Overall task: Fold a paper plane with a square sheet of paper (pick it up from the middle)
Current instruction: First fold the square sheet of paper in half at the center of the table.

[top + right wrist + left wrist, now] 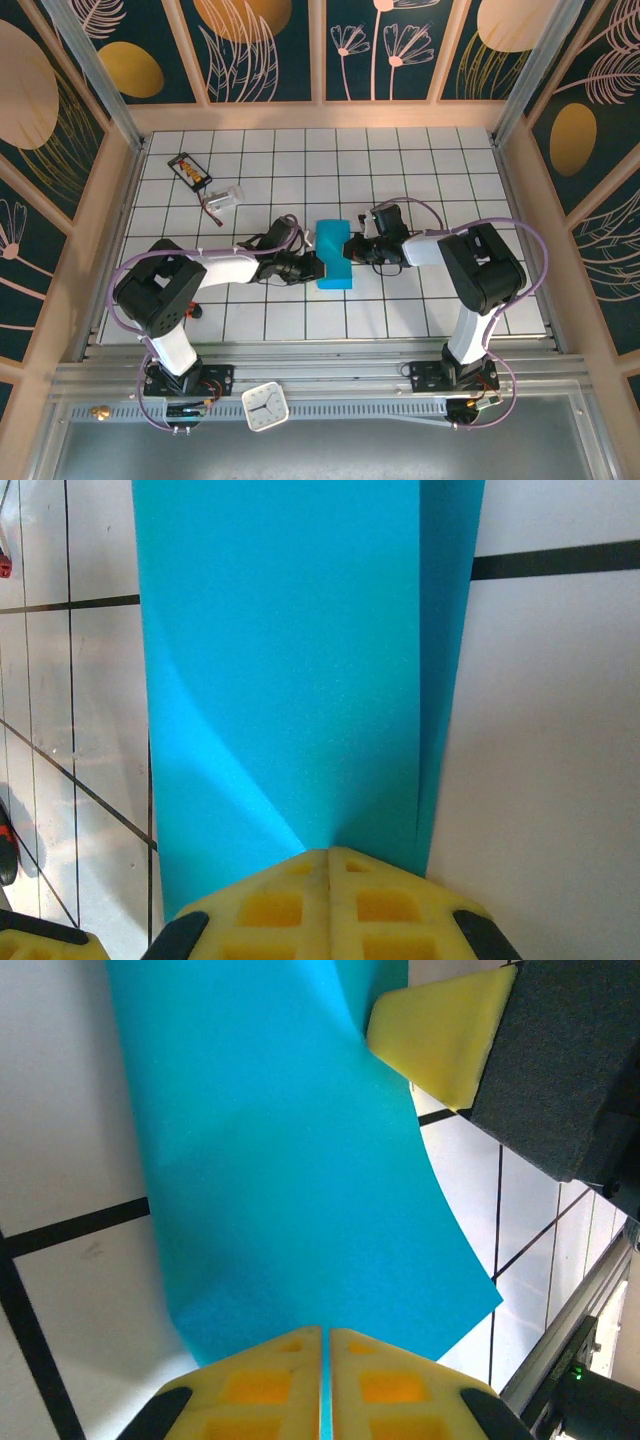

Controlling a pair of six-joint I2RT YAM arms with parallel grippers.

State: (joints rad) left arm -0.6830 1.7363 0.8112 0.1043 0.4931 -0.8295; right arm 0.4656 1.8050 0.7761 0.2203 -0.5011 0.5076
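The square sheet of paper (333, 255) is teal-blue and lies folded into a narrow rectangle at mid-table; no pointed paper plane shape is in view. My left gripper (312, 266) comes in from the left and my right gripper (352, 247) from the right, facing each other across the sheet. In the left wrist view the left gripper (327, 1330) is slightly open, with a thin teal edge of the sheet (280, 1180) between its pads, and a right finger pad (440, 1035) shows beyond. In the right wrist view the right gripper (329, 852) is shut on the sheet's (280, 660) near edge beside a fold.
A small black card with orange marks (189, 171) and a pale clear piece (224, 198) lie at the back left of the white tiled table (420, 170). A small red item (197, 310) sits by the left arm. Wooden frame walls enclose the table. A white clock (265, 407) sits on the front rail.
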